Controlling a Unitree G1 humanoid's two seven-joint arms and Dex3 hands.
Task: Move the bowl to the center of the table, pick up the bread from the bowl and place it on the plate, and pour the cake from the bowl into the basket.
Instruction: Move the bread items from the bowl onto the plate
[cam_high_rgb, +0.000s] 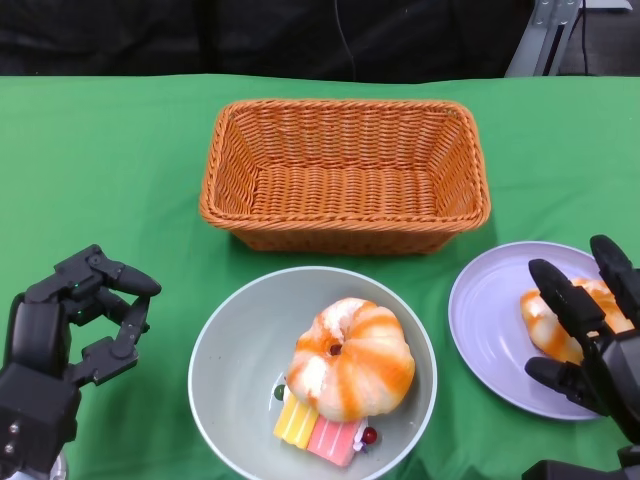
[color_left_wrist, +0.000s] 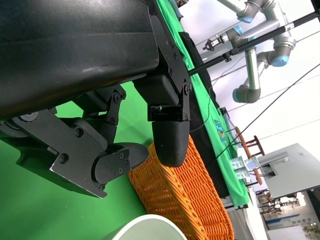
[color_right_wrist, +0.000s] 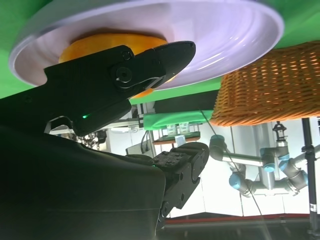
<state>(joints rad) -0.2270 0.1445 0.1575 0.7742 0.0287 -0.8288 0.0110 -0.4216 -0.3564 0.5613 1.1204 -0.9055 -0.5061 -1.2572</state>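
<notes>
The green counter carries the empty basket upper centre, the bowl with bread and cake lower centre, the plate right where the right hand hovers over another bread, the left hand released lower left.

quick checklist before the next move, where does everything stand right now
1. Bowl near table centre, in front of the basket: ok.
2. Bread on the purple plate: one piece lies there: ok.
3. Bowl emptied of bread: not ok, a striped bread sits in it, over the cake.
4. Right hand clear of the plated bread: cannot tell, its fingers are over it.
5. Left hand free: ok, holds nothing.
6. Basket ready for the cake: ok, nothing in it.
</notes>
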